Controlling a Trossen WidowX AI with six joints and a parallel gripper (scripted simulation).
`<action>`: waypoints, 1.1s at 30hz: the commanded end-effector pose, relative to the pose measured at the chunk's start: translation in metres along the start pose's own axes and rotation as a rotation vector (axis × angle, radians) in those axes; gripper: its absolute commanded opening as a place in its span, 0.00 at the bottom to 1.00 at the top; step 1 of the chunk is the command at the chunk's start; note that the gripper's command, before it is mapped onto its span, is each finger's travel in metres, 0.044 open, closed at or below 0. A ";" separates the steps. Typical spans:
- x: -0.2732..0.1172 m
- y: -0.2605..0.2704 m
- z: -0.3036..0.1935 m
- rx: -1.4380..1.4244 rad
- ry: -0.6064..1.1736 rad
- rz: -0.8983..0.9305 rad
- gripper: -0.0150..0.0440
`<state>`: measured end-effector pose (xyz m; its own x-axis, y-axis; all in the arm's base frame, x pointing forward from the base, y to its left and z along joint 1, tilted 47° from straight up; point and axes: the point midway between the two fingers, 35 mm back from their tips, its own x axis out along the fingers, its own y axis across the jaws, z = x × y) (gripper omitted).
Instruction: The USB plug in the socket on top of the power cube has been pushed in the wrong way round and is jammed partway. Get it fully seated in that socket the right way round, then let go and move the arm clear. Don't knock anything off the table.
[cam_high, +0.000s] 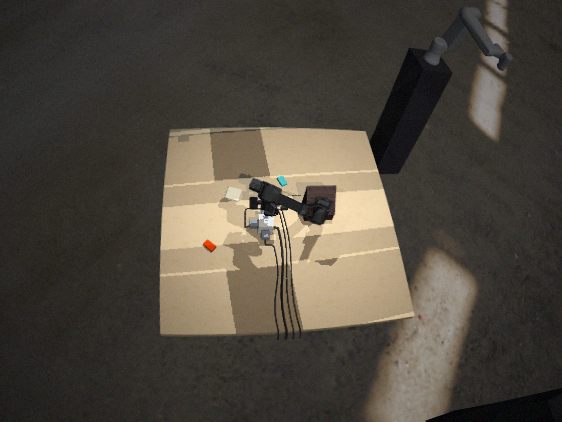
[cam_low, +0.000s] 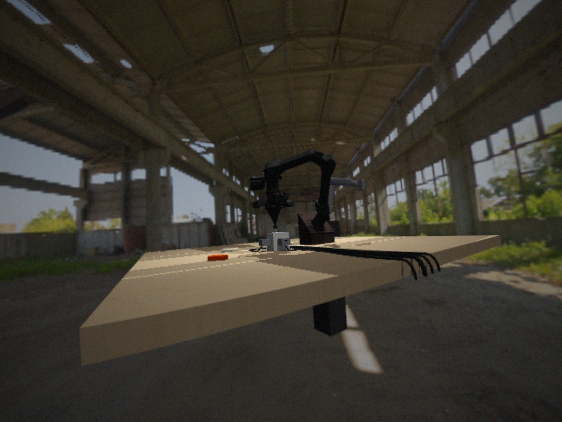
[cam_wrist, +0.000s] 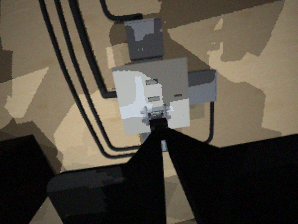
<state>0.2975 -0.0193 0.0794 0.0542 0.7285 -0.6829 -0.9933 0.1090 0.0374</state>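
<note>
- Narrow, shut on the USB plug (cam_wrist: 156, 114): such is the state of the claw (cam_high: 269, 212) (cam_low: 275, 227) (cam_wrist: 161, 134), above the power cube (cam_high: 265, 220) (cam_low: 272, 243) (cam_wrist: 172, 80).
- Location of the USB plug: at the top of the cube, right under the fingertips; too small to tell how deep, or which way round.
- Step in hand, by judgement: working the plug at its socket, either drawing out the jam or lining up again; cannot tell which.
- Next, if still reversed: lift straight up until free, make a half turn, come down square over the socket, press fully home. If already turned: just press, then open and rise clear.
- Worth keeping the pull upright, to avoid tipping the cube or dragging cables.
- Counted: one cube; three slots visible on its top; two grey side plugs (cam_high: 265, 233) (cam_wrist: 144, 40) plainly visible, part of another behind the fingers; four black cables (cam_high: 278, 300) (cam_low: 350, 253) over the near edge of the surface (cam_high: 350, 290) (cam_low: 210, 295) (cam_wrist: 20, 100).
- Also one orange block (cam_high: 209, 245) (cam_low: 217, 258) to the left, one teal block (cam_high: 282, 181) on the far side, one pale block (cam_high: 233, 193) far left of the cube.
</note>
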 end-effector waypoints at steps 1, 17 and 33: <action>0.000 0.000 0.001 0.005 -0.003 -0.003 0.25; 0.002 0.000 0.001 0.006 -0.003 -0.003 0.25; 0.004 0.000 0.001 0.006 -0.003 -0.003 0.25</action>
<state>0.2979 -0.0164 0.0768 0.0544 0.7285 -0.6829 -0.9932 0.1103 0.0385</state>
